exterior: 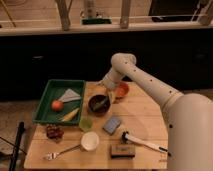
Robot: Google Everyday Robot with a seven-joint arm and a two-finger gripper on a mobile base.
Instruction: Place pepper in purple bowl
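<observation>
The purple bowl stands in the middle of the wooden table. A slender green pepper shows inside it, slanting toward the bowl's right rim. My gripper hangs just over that right rim, between the purple bowl and the orange bowl. The arm reaches in from the right. I cannot tell whether the gripper touches the pepper.
A green tray at the left holds a tomato, a yellow piece and a grey wedge. In front are a pale green cup, white bowl, fork, blue sponge, brush and brown block.
</observation>
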